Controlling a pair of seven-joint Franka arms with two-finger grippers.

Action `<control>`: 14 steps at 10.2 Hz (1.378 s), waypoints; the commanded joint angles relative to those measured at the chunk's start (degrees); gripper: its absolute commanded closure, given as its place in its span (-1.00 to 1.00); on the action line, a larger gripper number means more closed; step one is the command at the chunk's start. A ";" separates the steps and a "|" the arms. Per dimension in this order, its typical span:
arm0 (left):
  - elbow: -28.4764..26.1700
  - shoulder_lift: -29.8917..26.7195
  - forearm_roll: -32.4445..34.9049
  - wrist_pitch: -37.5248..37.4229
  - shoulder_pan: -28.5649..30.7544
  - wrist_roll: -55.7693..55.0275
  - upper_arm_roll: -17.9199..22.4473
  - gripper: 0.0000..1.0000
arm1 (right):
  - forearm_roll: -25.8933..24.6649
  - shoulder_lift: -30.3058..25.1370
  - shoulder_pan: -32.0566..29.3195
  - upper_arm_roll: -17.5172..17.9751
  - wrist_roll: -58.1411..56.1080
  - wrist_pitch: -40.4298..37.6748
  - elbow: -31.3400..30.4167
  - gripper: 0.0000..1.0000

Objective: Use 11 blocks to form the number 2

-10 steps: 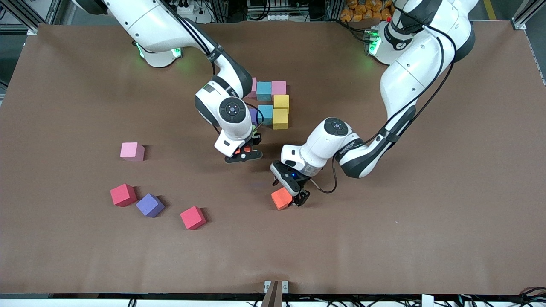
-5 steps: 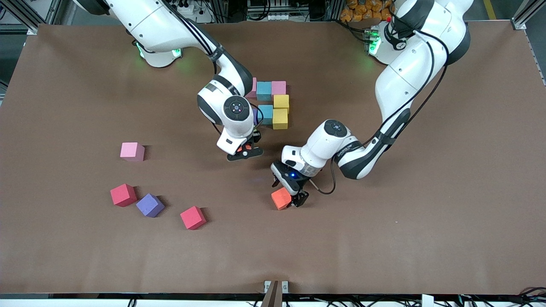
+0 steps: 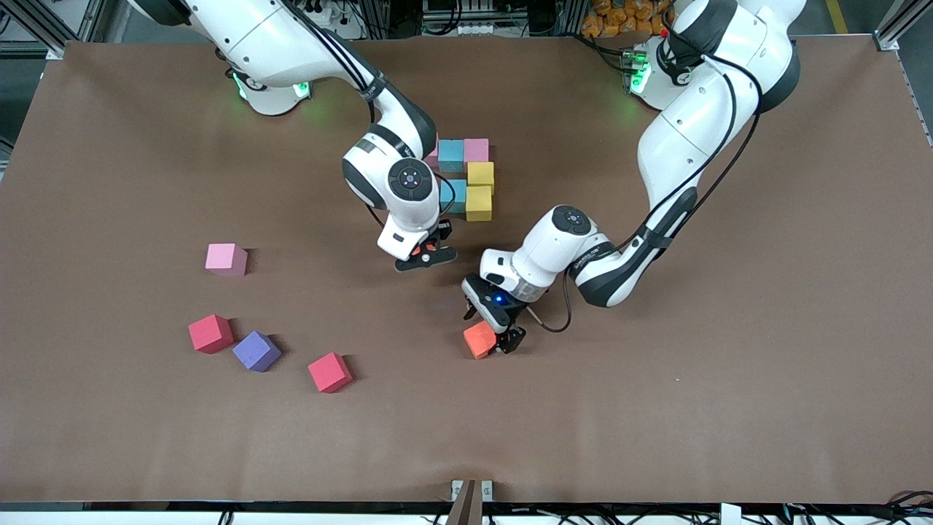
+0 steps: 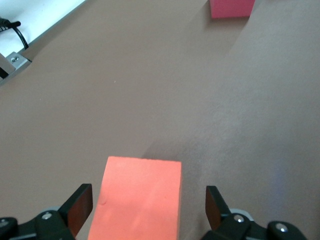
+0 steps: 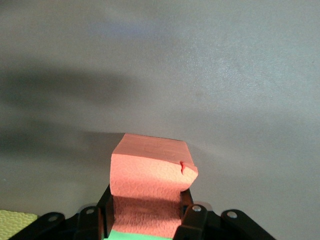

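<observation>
My left gripper (image 3: pixel 491 340) (image 4: pixel 147 206) is low at the table with its jaws open around an orange block (image 3: pixel 478 340) (image 4: pixel 140 197), a gap on each side. My right gripper (image 3: pixel 426 257) (image 5: pixel 147 207) is shut on a second orange block (image 5: pixel 152 172), squeezing it, over bare table just by the nearer end of the partly built number 2 (image 3: pixel 466 179). That group shows pink (image 3: pixel 477 149), light blue (image 3: pixel 451 154) and yellow (image 3: pixel 479 203) blocks; the right arm hides part of it. A pink block (image 3: pixel 226 259) and a purple block (image 3: pixel 256 351) lie loose toward the right arm's end.
Two red cubes (image 3: pixel 211 333) (image 3: pixel 329 372) lie near the loose purple block; one red cube (image 4: pixel 230 7) also shows in the left wrist view. The brown table (image 3: pixel 656 408) runs to its front edge, where a small bracket (image 3: pixel 466 492) sits.
The right gripper has carried its orange block a little toward the block group. The left gripper has barely moved and stays open around its block.
</observation>
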 commanded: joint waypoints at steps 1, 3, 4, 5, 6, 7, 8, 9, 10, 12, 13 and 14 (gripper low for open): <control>1.24 1.28 0.28 4.17 -2.30 0.83 3.13 -1.00 | -2.63 -0.38 -0.07 0.27 0.29 3.14 -2.75 1.00; 1.24 1.28 0.19 4.54 -2.39 0.74 3.14 -0.84 | -2.64 -0.38 -0.07 0.27 1.43 3.15 -2.67 0.77; 1.24 1.28 0.28 4.54 -2.39 0.65 3.14 -0.31 | -2.64 -0.38 -0.07 0.27 1.70 3.15 -2.67 -0.06; 1.24 1.28 0.28 4.54 -2.39 0.56 3.14 0.07 | -2.73 -0.38 -0.07 0.27 1.79 3.15 -2.67 -0.99; 1.24 1.28 0.19 4.46 -2.39 0.56 3.14 0.32 | -2.73 -0.47 -0.07 0.27 1.79 3.15 -2.67 -1.00; 1.24 1.19 0.28 4.54 -2.39 0.56 3.23 0.65 | -2.64 -0.64 -0.16 0.27 1.79 3.15 -2.58 -1.00; 1.24 1.02 0.28 4.46 -2.39 0.56 3.23 0.76 | -2.55 -0.82 -0.25 0.35 1.79 2.98 -2.49 -1.00; 1.24 0.84 0.28 4.54 -2.74 0.82 3.23 0.83 | -2.38 -1.25 -0.60 0.53 1.96 2.63 -2.49 -1.00; 1.24 0.58 0.28 4.54 -2.74 1.00 3.14 0.94 | -2.20 -2.13 -0.95 0.62 3.01 2.45 -2.49 -1.00; 1.15 0.23 1.41 4.54 -2.39 1.18 2.88 1.00 | -1.85 -4.76 -2.17 1.05 5.82 2.36 -2.49 -1.00; 1.15 -0.73 6.38 4.54 -2.48 1.87 2.62 1.00 | -0.98 -6.25 -3.57 1.67 6.18 1.93 -2.49 -1.00; 1.15 -1.00 9.82 4.89 -2.65 1.10 2.35 1.00 | 0.16 -7.92 -4.98 1.93 6.18 0.36 -2.41 -1.00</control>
